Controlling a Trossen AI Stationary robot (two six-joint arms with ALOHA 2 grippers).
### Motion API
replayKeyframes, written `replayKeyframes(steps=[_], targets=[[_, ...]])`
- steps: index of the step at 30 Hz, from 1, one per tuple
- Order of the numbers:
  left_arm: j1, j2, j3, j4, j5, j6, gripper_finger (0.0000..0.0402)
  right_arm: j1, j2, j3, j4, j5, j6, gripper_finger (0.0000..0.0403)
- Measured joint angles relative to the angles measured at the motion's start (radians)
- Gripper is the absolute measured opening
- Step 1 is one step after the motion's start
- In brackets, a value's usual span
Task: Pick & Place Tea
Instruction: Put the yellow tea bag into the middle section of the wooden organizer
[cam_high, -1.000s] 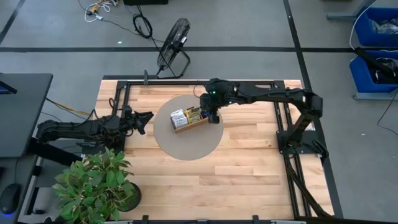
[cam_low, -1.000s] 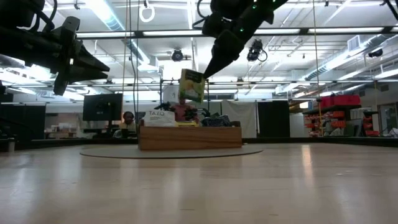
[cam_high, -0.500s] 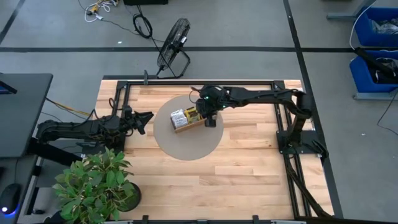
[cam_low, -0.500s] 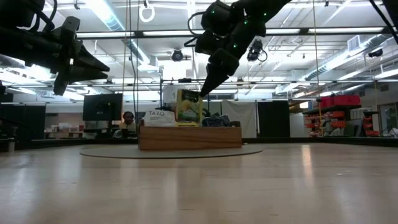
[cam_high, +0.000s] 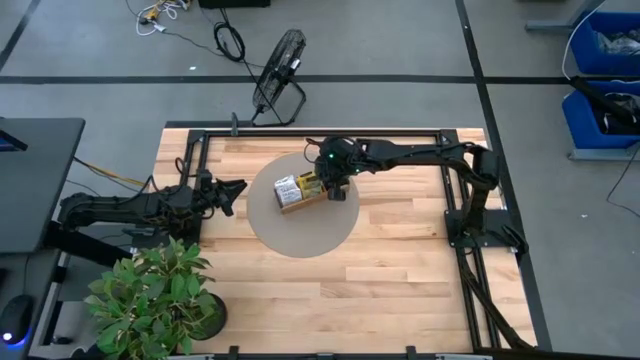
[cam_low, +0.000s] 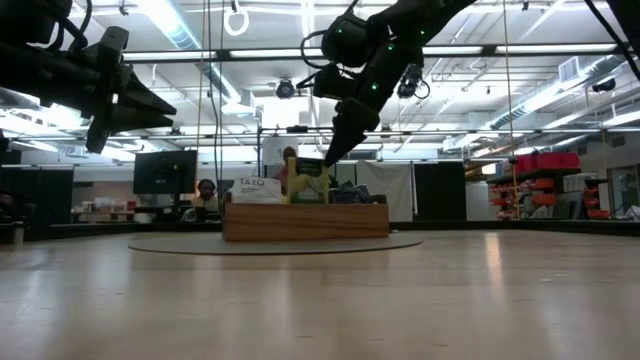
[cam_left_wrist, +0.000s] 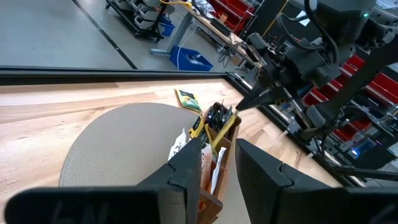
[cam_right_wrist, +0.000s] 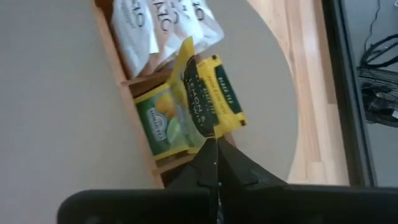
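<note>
A long wooden tray (cam_high: 296, 206) stands on a round grey mat (cam_high: 300, 235). It holds white tea packets (cam_right_wrist: 161, 25) at one end, green-yellow ones (cam_right_wrist: 163, 121) in the middle and dark ones at the other end. My right gripper (cam_right_wrist: 214, 142) is over the middle compartment, shut on a green-yellow tea packet (cam_right_wrist: 208, 93). In the low view that packet (cam_low: 308, 182) hangs with its lower end behind the tray's wall (cam_low: 305, 220). My left gripper (cam_left_wrist: 214, 165) waits open near the table's left edge, pointing at the tray. Another green-yellow packet (cam_left_wrist: 188, 99) lies flat beyond the tray. My right gripper pinches the green-yellow packet by its upper edge (cam_right_wrist: 213, 129) between the free ends of its two fingers. The fingers (cam_low: 333, 150) slant down from the table's right side. The packet hangs nearly upright below them, its lower end inside the tray's middle compartment.
A black fan (cam_high: 280, 75) stands just beyond the table's far edge. A potted plant (cam_high: 155, 295) fills the near left corner. Bare wood (cam_high: 400, 260) lies near and right of the mat. Blue bins (cam_high: 605, 70) stand off the table at the far right.
My right gripper has gone down and a little toward the table's left edge, still shut on the green-yellow packet. The packet, which hung clear above the tray, now has its lower end down behind the tray's wall.
</note>
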Motion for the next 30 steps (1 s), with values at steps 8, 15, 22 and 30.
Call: replayKeyframes(steps=[8,15,22,30], targets=[[0.000,0.000,0.000,0.000,0.000,0.000,0.0103,-0.006,0.006,0.000,0.008,-0.015,0.004,0.0000],[0.000,0.000,0.000,0.000,0.000,0.000,0.0103,-0.008,0.006,0.000,0.032,-0.038,0.008,0.0000],[0.000,0.000,0.000,-0.001,0.000,-0.011,0.0103,-0.014,0.034,0.001,0.026,-0.040,0.028,0.0000],[0.000,0.000,0.000,-0.001,0.000,-0.018,0.0103,-0.014,0.069,0.001,0.021,-0.022,0.036,0.0000]])
